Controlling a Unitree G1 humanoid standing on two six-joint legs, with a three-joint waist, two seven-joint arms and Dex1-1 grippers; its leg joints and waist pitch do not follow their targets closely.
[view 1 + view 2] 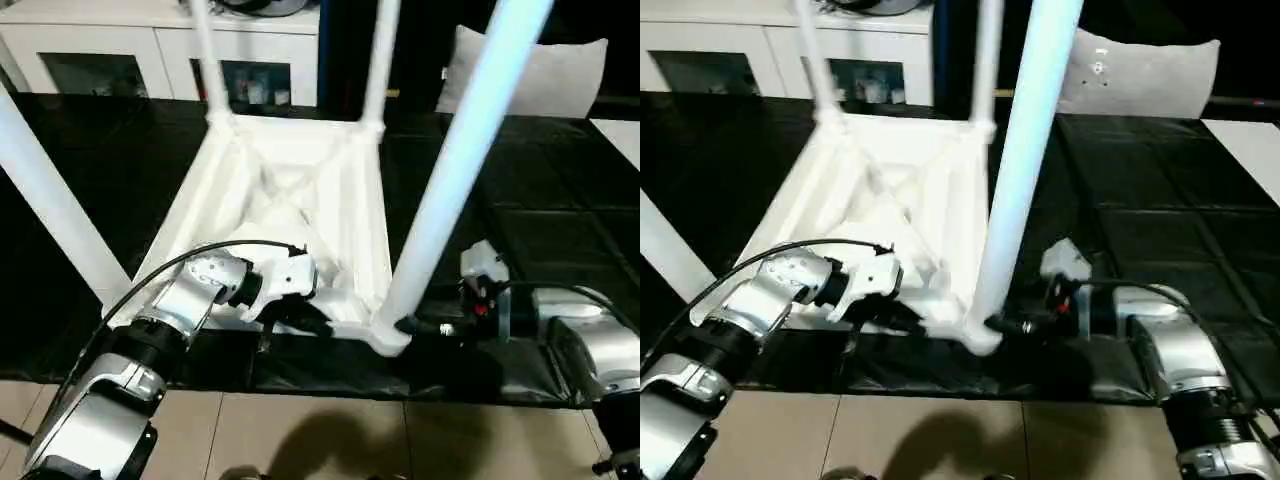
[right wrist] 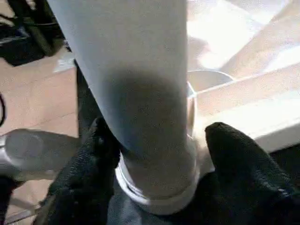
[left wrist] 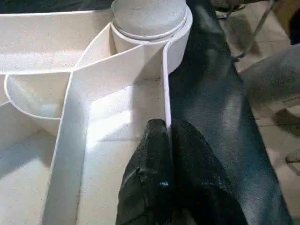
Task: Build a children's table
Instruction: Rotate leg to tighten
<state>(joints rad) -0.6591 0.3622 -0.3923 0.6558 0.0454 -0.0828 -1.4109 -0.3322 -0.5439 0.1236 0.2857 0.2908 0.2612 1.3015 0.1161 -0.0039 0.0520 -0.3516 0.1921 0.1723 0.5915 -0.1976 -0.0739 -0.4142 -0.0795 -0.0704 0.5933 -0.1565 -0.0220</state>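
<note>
The children's table lies upside down on the black mat, its X-ribbed underside (image 1: 300, 190) facing up. Legs stand in all its corner sockets: two at the back (image 1: 205, 50), one near left (image 1: 50, 200) and one near right (image 1: 455, 170). My left gripper (image 1: 298, 320) is shut on the thin near rim (image 3: 165, 93) of the top, one finger on each side of the wall. At the near right corner socket (image 1: 385, 335), my right gripper (image 2: 159, 140) is closing around the base of the near right leg (image 2: 140, 84), a black finger (image 2: 89, 159) on each side.
A white cabinet (image 1: 150, 50) stands behind the mat (image 1: 520, 220), and a white cushion (image 1: 560, 70) leans at the back right. The tiled floor (image 1: 330, 430) starts just in front of the mat's near edge. A black cable (image 1: 150, 275) loops over my left forearm.
</note>
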